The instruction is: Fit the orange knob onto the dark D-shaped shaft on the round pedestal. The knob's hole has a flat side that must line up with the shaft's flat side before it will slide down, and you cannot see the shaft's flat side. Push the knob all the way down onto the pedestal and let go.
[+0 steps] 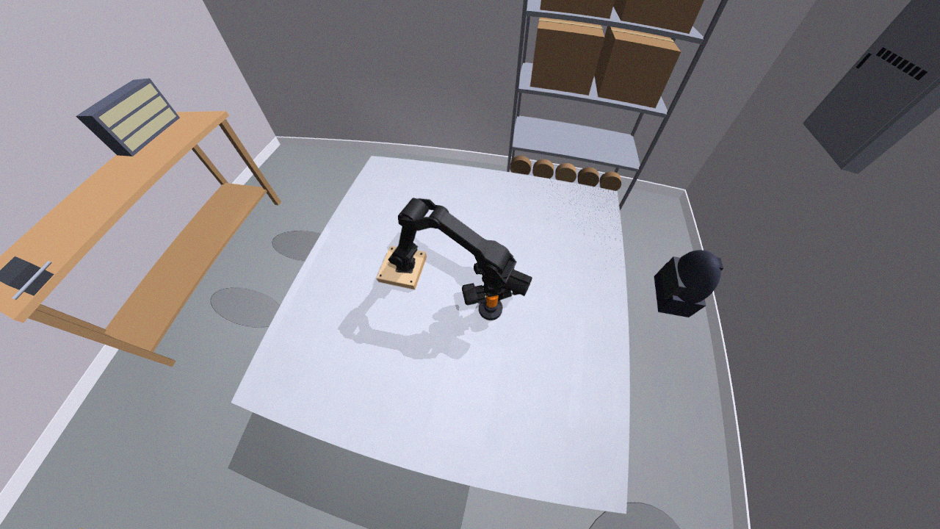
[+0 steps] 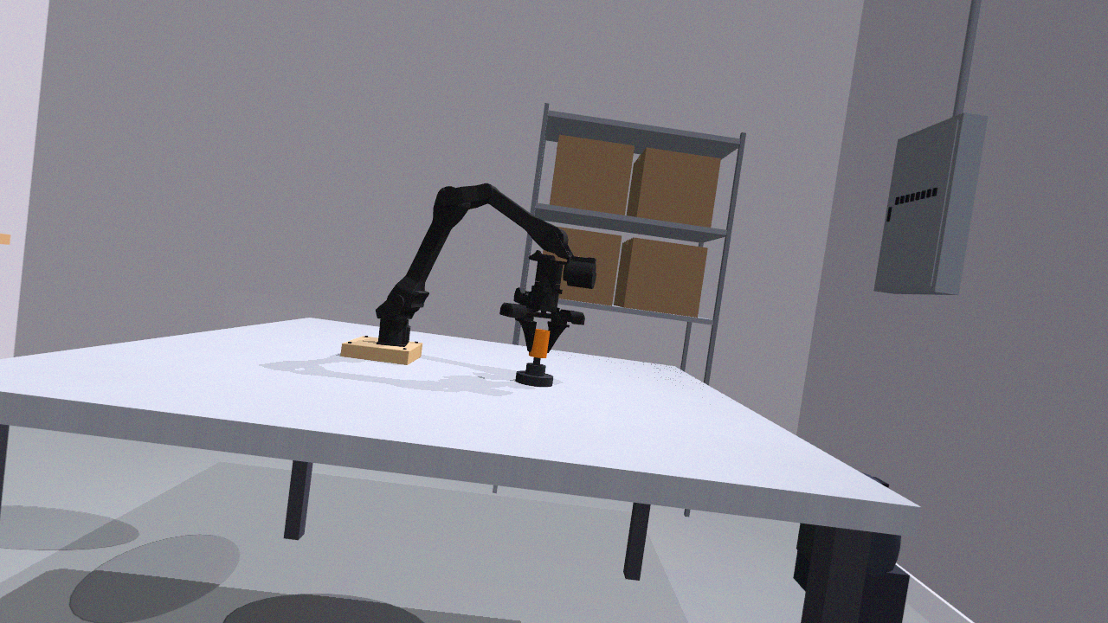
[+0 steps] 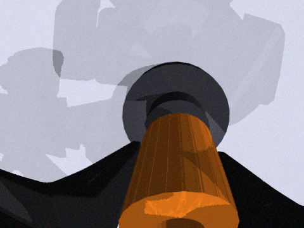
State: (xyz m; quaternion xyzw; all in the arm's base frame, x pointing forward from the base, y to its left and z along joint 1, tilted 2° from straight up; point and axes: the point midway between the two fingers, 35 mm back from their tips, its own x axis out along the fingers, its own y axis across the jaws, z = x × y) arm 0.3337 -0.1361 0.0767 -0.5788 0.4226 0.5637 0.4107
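Observation:
The orange knob (image 1: 491, 301) (image 2: 539, 343) (image 3: 178, 158) is upright between the fingers of my gripper (image 2: 540, 345), which is shut on it. The round dark pedestal (image 1: 490, 313) (image 2: 534, 379) (image 3: 177, 77) stands on the table directly below the knob. In the exterior view a short piece of the dark shaft (image 2: 536, 361) shows between the knob's lower end and the pedestal's raised collar, so the knob sits above the pedestal. The shaft's tip and its flat side are hidden, and I cannot tell how far the tip is inside the knob. The wrist view shows the knob's top end with part of its hole.
The arm's wooden base plate (image 1: 396, 279) (image 2: 376, 352) is on the white table (image 1: 420, 401) (image 2: 434, 426), left of the pedestal. A shelf rack with cardboard boxes (image 1: 566, 59) (image 2: 592, 174) stands behind the table. A wooden bench (image 1: 98, 197) is at the left.

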